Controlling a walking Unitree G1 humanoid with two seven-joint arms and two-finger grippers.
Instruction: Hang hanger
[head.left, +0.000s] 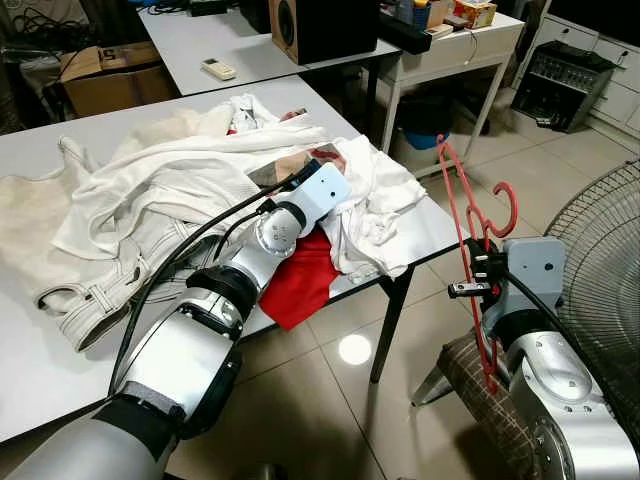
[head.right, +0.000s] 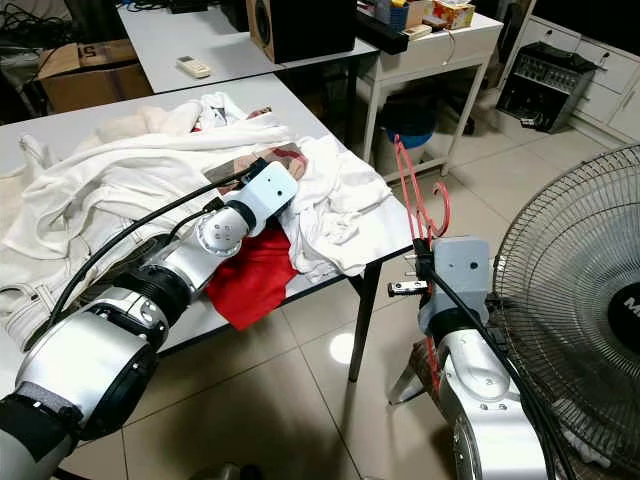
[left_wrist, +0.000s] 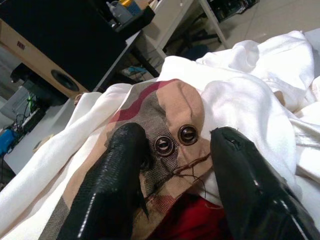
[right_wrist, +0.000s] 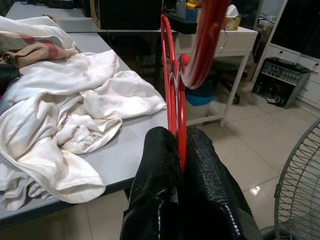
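Observation:
A red hanger (head.left: 468, 232) stands upright off the table's right corner, its hook (right_wrist: 206, 35) at the top. My right gripper (right_wrist: 181, 165) is shut on its thin red bars. My left gripper (left_wrist: 175, 165) is open over the heap of white clothes (head.left: 190, 190) on the grey table (head.left: 40, 375). Its fingers (left_wrist: 112, 185) straddle a tan checked garment with two dark buttons (left_wrist: 172, 140). A red cloth (head.left: 303, 280) lies under that arm and hangs over the table edge.
A standing fan (head.right: 580, 300) is close on the right, behind my right arm. A second table with a speaker (head.left: 320, 25) and a remote (head.left: 218, 68) is beyond. A white desk (head.left: 470, 50) stands at the back right; tiled floor (head.left: 330, 380) lies below.

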